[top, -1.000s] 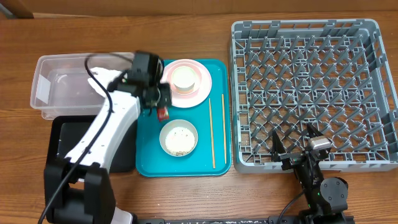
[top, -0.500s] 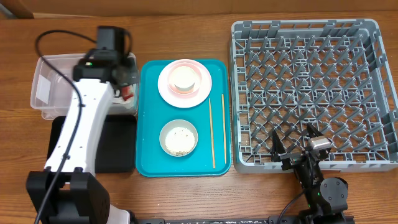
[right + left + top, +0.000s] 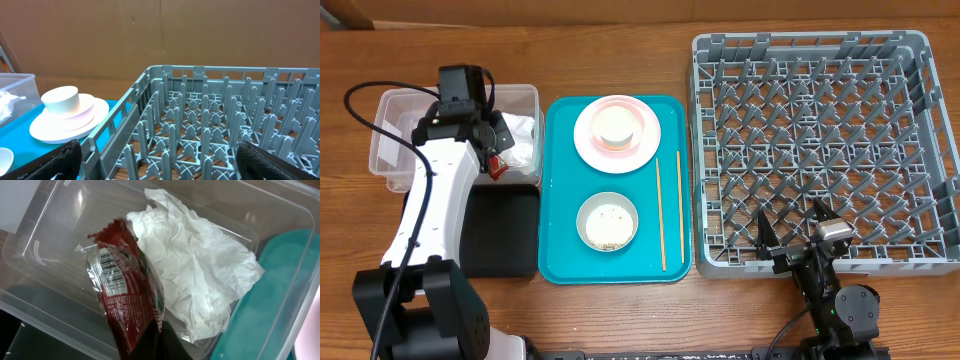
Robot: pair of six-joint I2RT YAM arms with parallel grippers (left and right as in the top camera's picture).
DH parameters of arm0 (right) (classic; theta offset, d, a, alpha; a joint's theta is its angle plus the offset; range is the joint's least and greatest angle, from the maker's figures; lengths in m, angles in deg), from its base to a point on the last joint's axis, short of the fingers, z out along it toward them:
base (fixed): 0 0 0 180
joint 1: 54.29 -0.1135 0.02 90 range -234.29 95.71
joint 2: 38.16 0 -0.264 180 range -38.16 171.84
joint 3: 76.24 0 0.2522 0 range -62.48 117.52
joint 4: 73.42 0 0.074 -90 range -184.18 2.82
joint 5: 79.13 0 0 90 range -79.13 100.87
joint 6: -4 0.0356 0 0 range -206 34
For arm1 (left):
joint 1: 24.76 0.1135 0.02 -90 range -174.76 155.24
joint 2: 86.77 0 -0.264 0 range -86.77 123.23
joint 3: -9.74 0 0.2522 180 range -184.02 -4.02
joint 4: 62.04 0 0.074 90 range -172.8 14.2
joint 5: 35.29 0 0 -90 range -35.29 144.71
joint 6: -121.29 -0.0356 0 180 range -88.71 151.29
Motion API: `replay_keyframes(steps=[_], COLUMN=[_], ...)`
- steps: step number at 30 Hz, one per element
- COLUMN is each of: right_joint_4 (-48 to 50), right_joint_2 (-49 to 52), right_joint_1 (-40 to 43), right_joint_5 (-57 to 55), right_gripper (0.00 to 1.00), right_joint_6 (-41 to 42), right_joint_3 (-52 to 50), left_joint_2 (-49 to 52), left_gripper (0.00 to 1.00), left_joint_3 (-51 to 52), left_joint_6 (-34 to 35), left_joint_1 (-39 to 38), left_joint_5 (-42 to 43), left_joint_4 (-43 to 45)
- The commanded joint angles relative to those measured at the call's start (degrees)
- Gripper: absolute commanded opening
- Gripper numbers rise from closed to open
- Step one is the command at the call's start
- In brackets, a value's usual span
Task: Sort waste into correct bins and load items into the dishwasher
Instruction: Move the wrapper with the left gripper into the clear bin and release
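Note:
My left gripper (image 3: 496,160) is shut on the small red wrapper (image 3: 499,166) and holds it over the right end of the clear tub (image 3: 390,150). In the left wrist view the wrapper (image 3: 127,290) hangs from my black fingertips (image 3: 167,345) above the tub (image 3: 50,225), beside the crumpled white napkin (image 3: 195,270) lying in it. The pink plate (image 3: 645,148) carries the pink bowl (image 3: 638,118) and the white cup (image 3: 617,125). The grey-white bowl (image 3: 607,222) holds rice grains. Chopsticks (image 3: 660,212) lie beside it. My right gripper (image 3: 790,238) is open and empty at the dish rack's (image 3: 820,130) front edge.
The plate, bowls and chopsticks sit on a teal tray (image 3: 555,260) between the tub and the rack. The black tray (image 3: 505,235) lies in front of the tub, partly under my left arm. The right wrist view shows the rack's pegs (image 3: 210,125) and the stacked cup (image 3: 61,99).
My left gripper has carried the red wrapper left, from the teal tray's left edge to over the clear tub. The right arm has not moved.

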Motion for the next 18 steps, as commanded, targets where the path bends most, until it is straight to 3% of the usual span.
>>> replay_keyframes(steps=[1, 15, 17, 18], right_joint_4=[0.35, 0.37, 0.37, 0.37], right_joint_2=[-0.57, -0.57, -0.57, -0.57], right_joint_1=[0.37, 0.37, 0.37, 0.37], right_joint_5=[-0.07, -0.07, -0.07, -0.07], right_gripper=[1.0, 1.0, 1.0, 1.0], right_joint_6=[0.0, 0.0, 0.0, 0.0], right_joint_3=[-0.61, -0.61, -0.61, -0.61], left_joint_2=[-0.13, 0.37, 0.74, 0.74], left_gripper=[0.07, 0.07, 0.11, 0.2], left_joint_3=[0.31, 1.62, 1.62, 1.62], left_joint_6=[0.17, 0.15, 0.13, 0.13], left_joint_1=[0.22, 0.22, 0.22, 0.22], left_joint_5=[-0.83, -1.84, -1.88, -1.88], left_joint_4=[0.96, 3.89, 5.01, 5.46])
